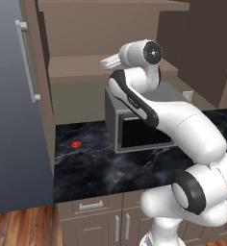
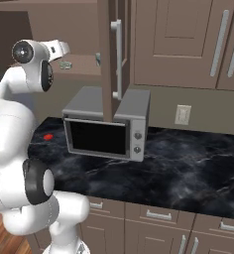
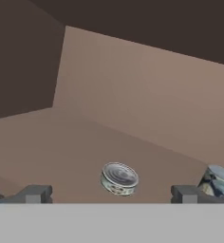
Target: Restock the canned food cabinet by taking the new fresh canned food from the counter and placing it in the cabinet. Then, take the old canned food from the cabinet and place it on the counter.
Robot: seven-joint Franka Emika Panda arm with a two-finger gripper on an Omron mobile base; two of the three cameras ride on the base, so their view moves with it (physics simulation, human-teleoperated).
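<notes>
Gripper point(image 3: 111, 193) is spread wide, gripping nothing; tin point(image 3: 119, 179) sits just ahead between its tips, can point(image 3: 219, 181) half cut off.

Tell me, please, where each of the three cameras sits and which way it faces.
Left base view: behind the arm, to its left, facing the counter, microwave and cabinet; the arm rises lower right.
Right base view: behind-right, facing the same microwave and counter; the arm rises at left.
Hand view: on the hand, looking into the cabinet at the old canned food and new fresh canned food; the open pincer shows below.
Both base views share the red object.
</notes>
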